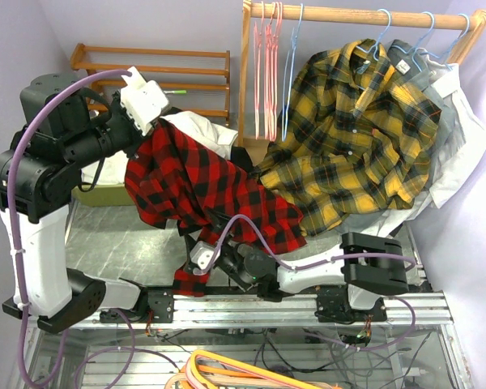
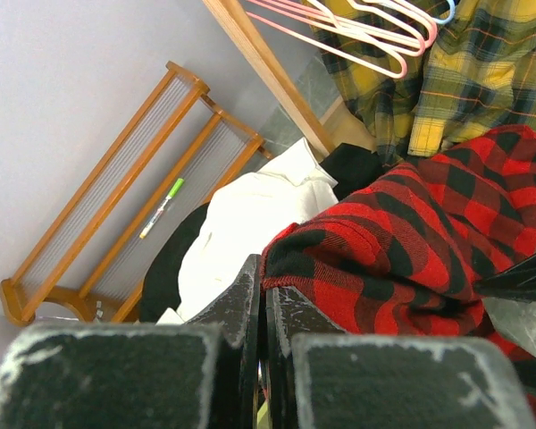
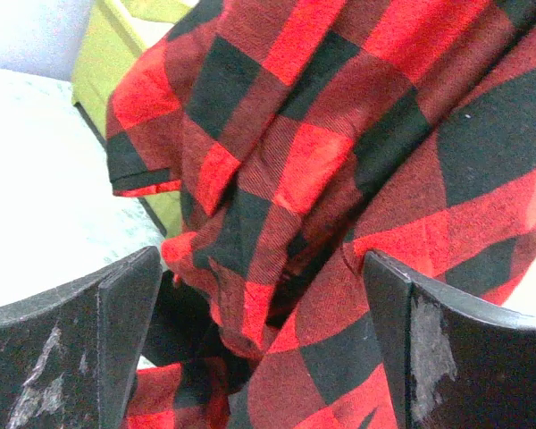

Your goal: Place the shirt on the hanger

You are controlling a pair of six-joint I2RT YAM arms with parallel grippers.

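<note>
Shirt (image 3: 339, 152) hangs inside end effector (image 3: 261, 259) (jaws spread).

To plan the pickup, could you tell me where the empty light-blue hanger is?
Top external view, upper middle: the hanger hangs on the wooden rail, between the pink hangers and the yellow plaid shirt.

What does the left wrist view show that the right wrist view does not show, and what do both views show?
Only the left wrist view: the pink hangers, the yellow-and-black plaid shirt, a white garment, a wooden rack against the wall, and the left gripper shut on the shirt.
The right wrist view: the right gripper open, with its fingers on either side of hanging cloth, and a yellow-green box behind.
Both views: the shirt, in red-and-black plaid, and the right gripper's open fingers.
</note>
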